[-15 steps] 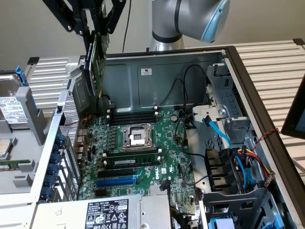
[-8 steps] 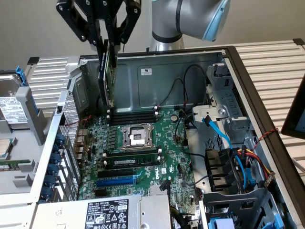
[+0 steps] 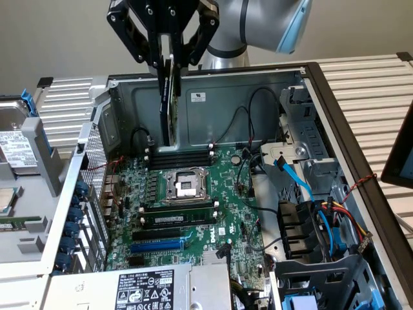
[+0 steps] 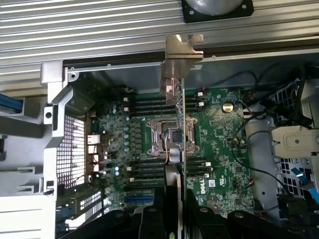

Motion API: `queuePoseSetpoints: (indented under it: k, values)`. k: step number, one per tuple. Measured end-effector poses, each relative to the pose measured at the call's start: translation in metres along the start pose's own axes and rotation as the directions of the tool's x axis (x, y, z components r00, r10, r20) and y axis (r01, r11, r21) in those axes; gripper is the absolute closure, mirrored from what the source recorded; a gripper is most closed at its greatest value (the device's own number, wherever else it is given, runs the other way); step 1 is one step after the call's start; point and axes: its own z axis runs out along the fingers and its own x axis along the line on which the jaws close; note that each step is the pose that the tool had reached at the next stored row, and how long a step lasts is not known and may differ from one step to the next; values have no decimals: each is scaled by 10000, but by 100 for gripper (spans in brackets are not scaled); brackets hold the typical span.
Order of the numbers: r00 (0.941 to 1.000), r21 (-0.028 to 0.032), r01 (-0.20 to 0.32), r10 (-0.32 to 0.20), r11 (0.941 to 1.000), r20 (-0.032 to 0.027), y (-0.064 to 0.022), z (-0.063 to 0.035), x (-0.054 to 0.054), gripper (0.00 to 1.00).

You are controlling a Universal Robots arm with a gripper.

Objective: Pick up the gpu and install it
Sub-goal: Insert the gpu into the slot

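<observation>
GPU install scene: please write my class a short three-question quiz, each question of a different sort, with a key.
1. True or false: the gpu is already seated in a slot of the motherboard.
2. Multiple choice: what does the hand hold? A) the gpu B) a RAM stick C) a blue cable
3. Fill the blank: in the exterior view, the gpu hangs edge-on over the open computer ____.

Key:
1. False: it is held up, clear of the board.
2. A.
3. case.
</observation>
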Motion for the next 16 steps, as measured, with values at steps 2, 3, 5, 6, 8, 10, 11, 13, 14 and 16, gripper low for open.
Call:
queuePoseSetpoints:
  k: [2,3,5,6,8,10,11,13,14,16]
  values:
    - [10000,24,0,0,10000,2,3,10,-45,73]
    - [10000,40,1,-1,10000,4,5,15,-70,73]
    - [10000,67,56,-56,10000,-3,6,27,-99,73]
    - [9999,69,149,-149,9999,-17,6,31,-103,73]
    - [9987,83,502,-502,9987,-78,5,37,-103,73]
    - [9962,94,863,-862,9962,-139,4,42,-104,73]
    - [9945,100,1038,-1037,9945,-169,4,45,-104,73]
    - [9900,108,1396,-1393,9901,-232,3,51,-104,73]
    - [9873,111,1572,-1568,9875,-261,3,54,-104,73]
    - [9808,115,1927,-1922,9812,-323,2,59,-105,73]
